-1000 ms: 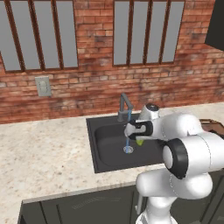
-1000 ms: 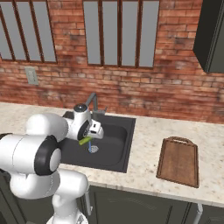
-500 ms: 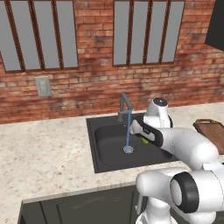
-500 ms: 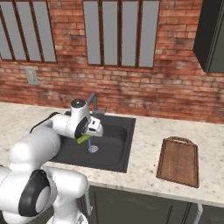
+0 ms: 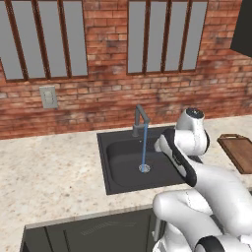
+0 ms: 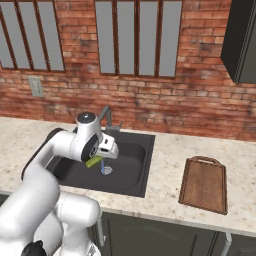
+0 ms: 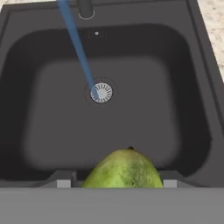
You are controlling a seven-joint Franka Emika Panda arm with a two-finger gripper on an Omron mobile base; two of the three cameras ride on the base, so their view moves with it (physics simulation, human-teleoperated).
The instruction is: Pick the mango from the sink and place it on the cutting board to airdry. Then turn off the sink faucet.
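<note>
The pincer is clamped on the mango, holding it in the air above the sink, over the side of the basin nearest the robot. Below it, the round silver drain takes a thin blue stream of water running from the faucet at the back rim. The sink is set into a speckled table. The cutting board lies on the table well to the right of the sink, handle toward the brick wall.
</note>
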